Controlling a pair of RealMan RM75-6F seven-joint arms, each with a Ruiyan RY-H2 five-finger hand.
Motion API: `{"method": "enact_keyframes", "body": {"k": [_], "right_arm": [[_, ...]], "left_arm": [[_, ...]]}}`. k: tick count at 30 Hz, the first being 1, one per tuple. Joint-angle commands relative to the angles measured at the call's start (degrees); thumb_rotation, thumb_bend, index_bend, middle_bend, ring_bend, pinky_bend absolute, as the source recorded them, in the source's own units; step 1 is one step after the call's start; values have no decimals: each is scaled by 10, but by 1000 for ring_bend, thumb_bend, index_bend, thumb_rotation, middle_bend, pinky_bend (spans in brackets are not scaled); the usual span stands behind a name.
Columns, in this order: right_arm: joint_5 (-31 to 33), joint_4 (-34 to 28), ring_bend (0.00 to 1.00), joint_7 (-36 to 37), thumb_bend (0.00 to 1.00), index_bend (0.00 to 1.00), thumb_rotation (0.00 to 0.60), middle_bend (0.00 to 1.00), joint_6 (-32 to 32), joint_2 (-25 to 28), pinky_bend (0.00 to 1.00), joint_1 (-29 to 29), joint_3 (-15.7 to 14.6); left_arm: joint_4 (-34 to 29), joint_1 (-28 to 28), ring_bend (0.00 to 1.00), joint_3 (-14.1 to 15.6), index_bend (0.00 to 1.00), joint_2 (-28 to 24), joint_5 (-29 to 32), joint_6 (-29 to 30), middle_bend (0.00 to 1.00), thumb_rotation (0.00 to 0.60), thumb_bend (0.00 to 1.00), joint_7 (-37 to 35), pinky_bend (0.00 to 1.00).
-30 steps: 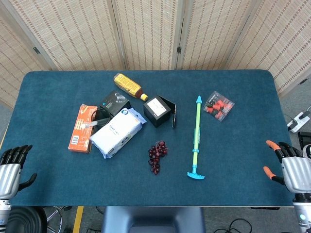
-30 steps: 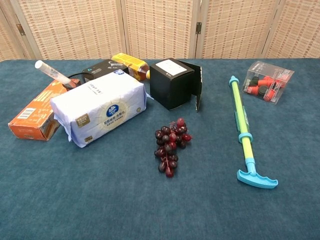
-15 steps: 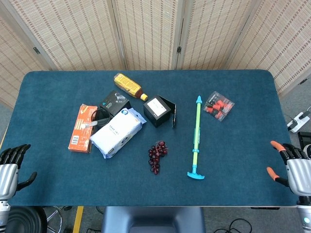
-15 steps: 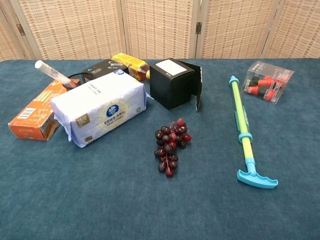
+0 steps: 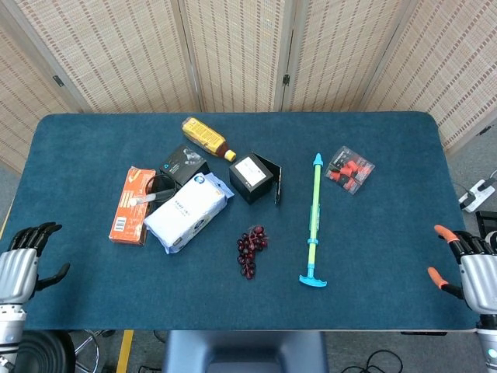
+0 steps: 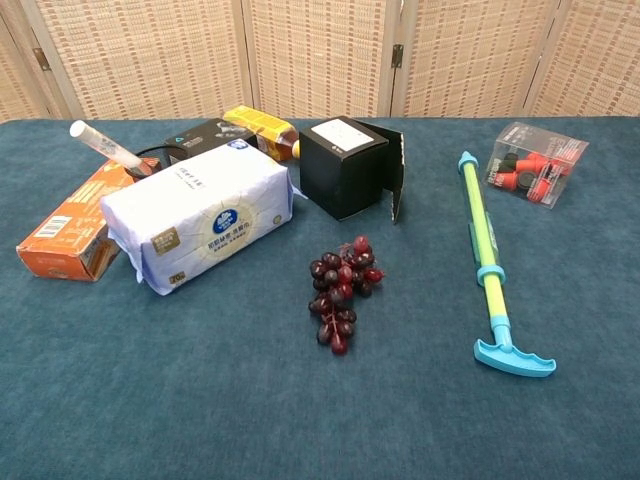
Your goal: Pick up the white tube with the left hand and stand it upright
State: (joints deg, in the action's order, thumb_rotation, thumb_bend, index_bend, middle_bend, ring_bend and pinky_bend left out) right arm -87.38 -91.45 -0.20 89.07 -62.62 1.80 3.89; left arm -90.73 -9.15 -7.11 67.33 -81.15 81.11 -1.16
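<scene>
The white tube [image 6: 100, 146] lies tilted across the top of the orange box [image 6: 70, 230], its capped end raised toward the left, with a black ring-shaped thing [image 5: 161, 186] around its lower end. Just beside it on the right sits the white tissue pack [image 6: 200, 214], and behind are a black packet [image 5: 184, 164] and a yellow bottle [image 5: 205, 137], so the tube is hemmed in on the right and rear. A black box [image 6: 347, 166] with an open flap stands further right, then a bunch of grapes [image 6: 342, 290], a green and blue pump [image 6: 488, 272] and a clear case of red pieces [image 6: 535, 163].

The blue table [image 5: 373, 256] lies bare along its near edge and far left.

The left hand [image 5: 22, 260] hangs off the near left corner, fingers apart and holding nothing, well apart from the tube. The right hand [image 5: 470, 268] is partly cut off at the right edge, fingers spread, empty. Neither hand shows in the chest view.
</scene>
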Motion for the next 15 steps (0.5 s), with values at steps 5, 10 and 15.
{"method": "enact_keyframes", "body": {"k": [5, 10, 15], "right_arm": [[-5, 8, 226, 9, 176, 191, 600, 320, -1, -3, 281, -2, -5], [-8, 13, 233, 12, 176, 202, 600, 326, -8, -7, 289, 0, -10], [-16, 20, 242, 13, 176, 219, 600, 335, -12, -12, 295, 3, -12]], "left_arm": [[61, -68, 223, -50, 268, 41, 60, -85, 244, 600, 308, -41, 204], [109, -108, 226, -76, 271, 75, 99, -143, 248, 600, 308, -81, 205], [141, -144, 226, -91, 283, 100, 121, -195, 245, 600, 309, -116, 206]]}}
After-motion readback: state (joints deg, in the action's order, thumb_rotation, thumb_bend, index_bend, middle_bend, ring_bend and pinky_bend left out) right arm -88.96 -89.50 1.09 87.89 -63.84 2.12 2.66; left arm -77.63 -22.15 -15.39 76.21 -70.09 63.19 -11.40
